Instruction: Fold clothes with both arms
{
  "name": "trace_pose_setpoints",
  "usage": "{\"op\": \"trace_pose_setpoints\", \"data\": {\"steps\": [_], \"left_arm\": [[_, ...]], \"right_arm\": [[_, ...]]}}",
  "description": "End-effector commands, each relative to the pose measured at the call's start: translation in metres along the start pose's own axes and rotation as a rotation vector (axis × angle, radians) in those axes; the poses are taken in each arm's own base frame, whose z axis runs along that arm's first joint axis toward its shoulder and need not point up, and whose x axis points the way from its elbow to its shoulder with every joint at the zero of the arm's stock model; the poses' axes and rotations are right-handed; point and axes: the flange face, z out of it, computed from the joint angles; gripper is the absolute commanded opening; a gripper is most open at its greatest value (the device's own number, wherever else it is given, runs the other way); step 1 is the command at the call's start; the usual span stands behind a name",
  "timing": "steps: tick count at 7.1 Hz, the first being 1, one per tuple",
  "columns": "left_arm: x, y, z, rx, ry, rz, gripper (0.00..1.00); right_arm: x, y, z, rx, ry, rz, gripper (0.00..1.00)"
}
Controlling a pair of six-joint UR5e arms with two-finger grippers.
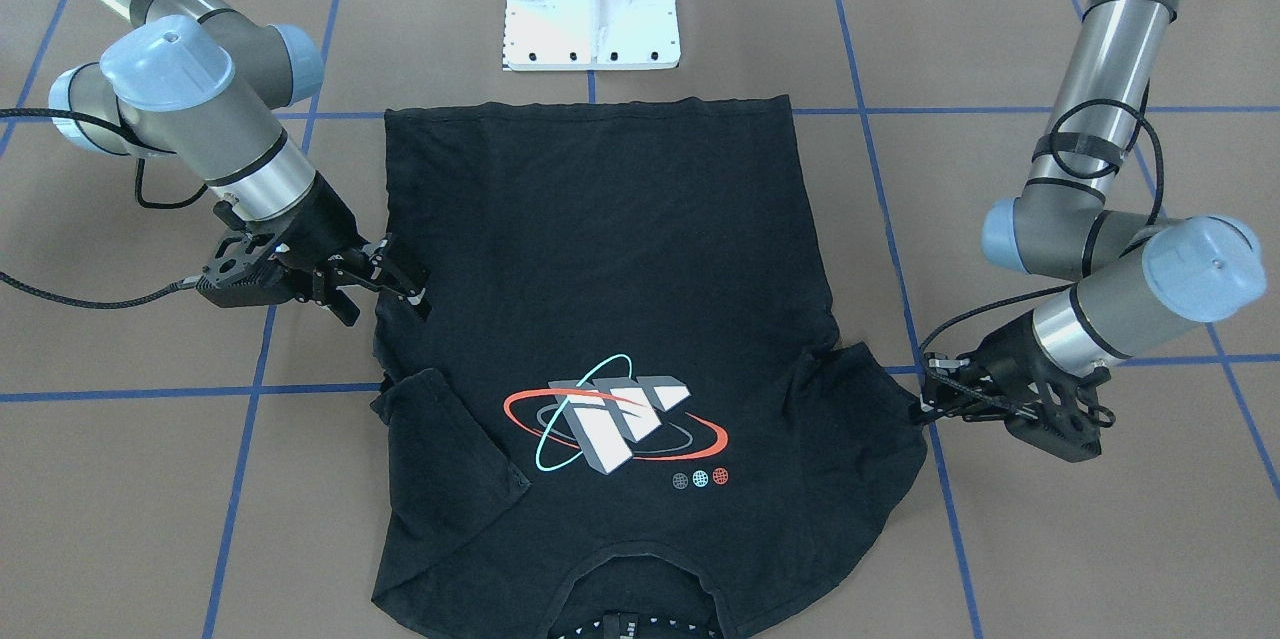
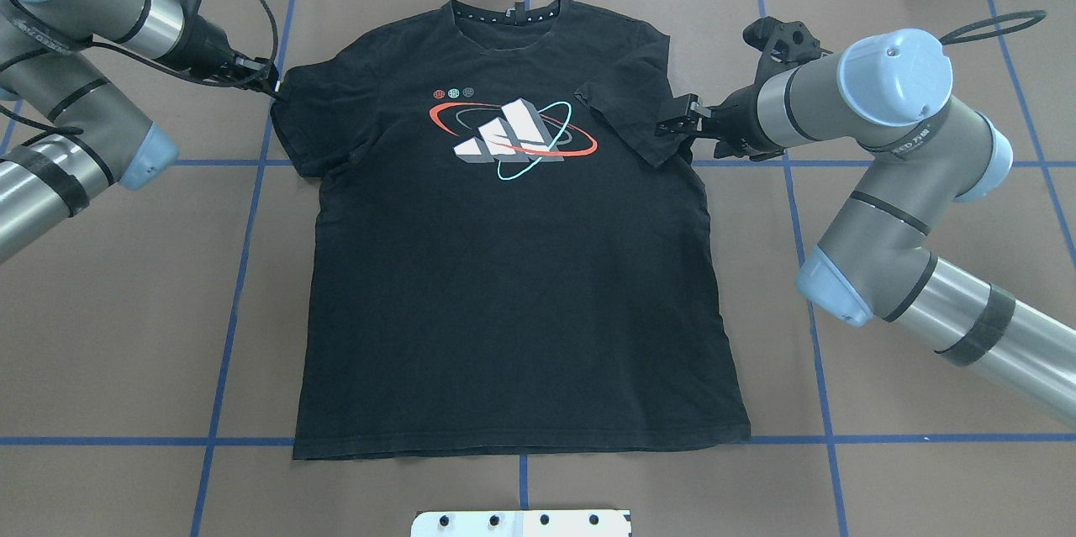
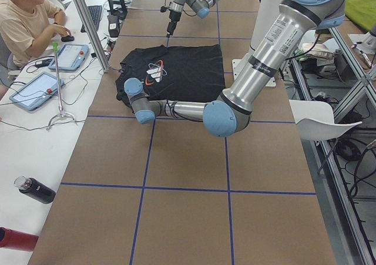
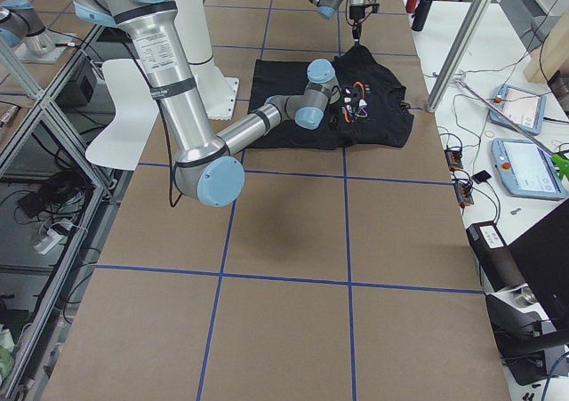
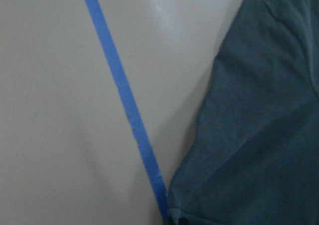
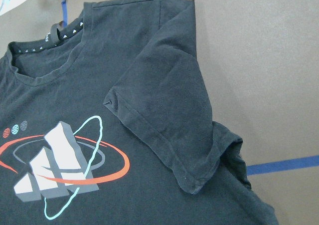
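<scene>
The black T-shirt (image 1: 620, 249) (image 2: 513, 285) lies face up and flat on the brown table, graphic (image 2: 513, 134) showing and collar at the far edge. The sleeve on my right side (image 2: 630, 113) (image 6: 169, 115) is folded inward onto the chest. My right gripper (image 2: 672, 123) (image 1: 405, 277) hovers open just outside that folded sleeve, holding nothing. The other sleeve (image 2: 303, 100) (image 5: 259, 125) lies spread out. My left gripper (image 1: 925, 389) (image 2: 274, 90) sits low at its outer hem, fingers closed.
The white base mount (image 1: 590, 9) stands just past the shirt's bottom hem. Blue tape lines (image 2: 244, 268) cross the table. In the exterior left view, a person (image 3: 23, 24) sits at a side bench with tablets (image 3: 35, 89) and a dark bottle (image 3: 35, 190).
</scene>
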Motion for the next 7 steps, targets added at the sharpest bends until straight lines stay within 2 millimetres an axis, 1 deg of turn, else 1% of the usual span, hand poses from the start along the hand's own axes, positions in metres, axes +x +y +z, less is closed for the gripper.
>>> {"op": "trace_pose_setpoints", "data": {"steps": [1,2,3,4,5,6,7], "left_arm": [[0.062,-0.026,0.006,-0.009,0.027,-0.138,0.0],[0.09,-0.028,0.024,0.032,0.01,-0.199,0.0],[0.123,-0.024,0.053,0.08,-0.01,-0.215,0.0],[0.133,-0.028,0.056,0.09,-0.01,-0.209,0.0],[0.145,-0.028,0.064,0.096,-0.017,-0.223,0.0],[0.165,-0.029,0.077,0.12,-0.04,-0.223,0.0],[0.175,-0.034,0.089,0.135,-0.058,-0.23,0.0]], "right_arm": [[0.0,-0.001,0.0,0.001,0.0,0.0,1.0],[0.0,-0.001,0.0,0.001,0.0,0.0,1.0],[0.004,0.0,0.002,0.0,0.007,0.001,1.0],[0.005,0.001,0.002,-0.001,0.009,0.001,1.0],[0.005,0.001,0.002,-0.002,0.009,0.001,1.0],[0.005,0.001,0.002,-0.002,0.009,0.001,1.0],[0.007,0.0,0.003,-0.001,0.013,0.003,1.0]]}}
